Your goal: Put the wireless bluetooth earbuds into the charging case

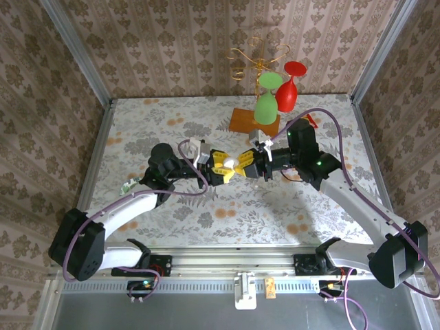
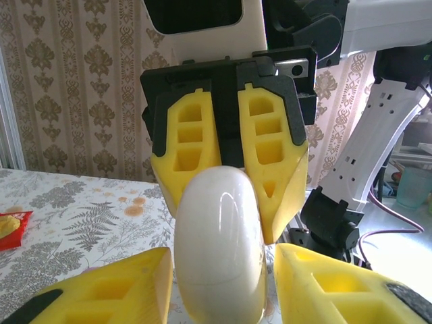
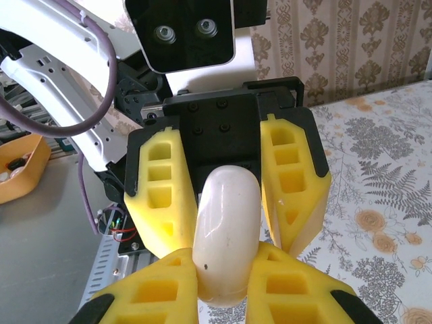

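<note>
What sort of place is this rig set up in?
Probably a lab test cell dressed as a home: wallpapered panels, aluminium frame posts, floral tablecloth, goblets on a rack.

Both arms reach inward, L pincer (image 1: 232, 172) & R pincer (image 1: 248, 168) tip-to-tip, R jaws clamped, L's nearly closed.

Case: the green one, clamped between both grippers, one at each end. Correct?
Not green: the case is white, as the right wrist view shows. Nor do both grippers clamp it: only the right gripper does, the left gripper's jaws aren't quite closed on it.
</note>
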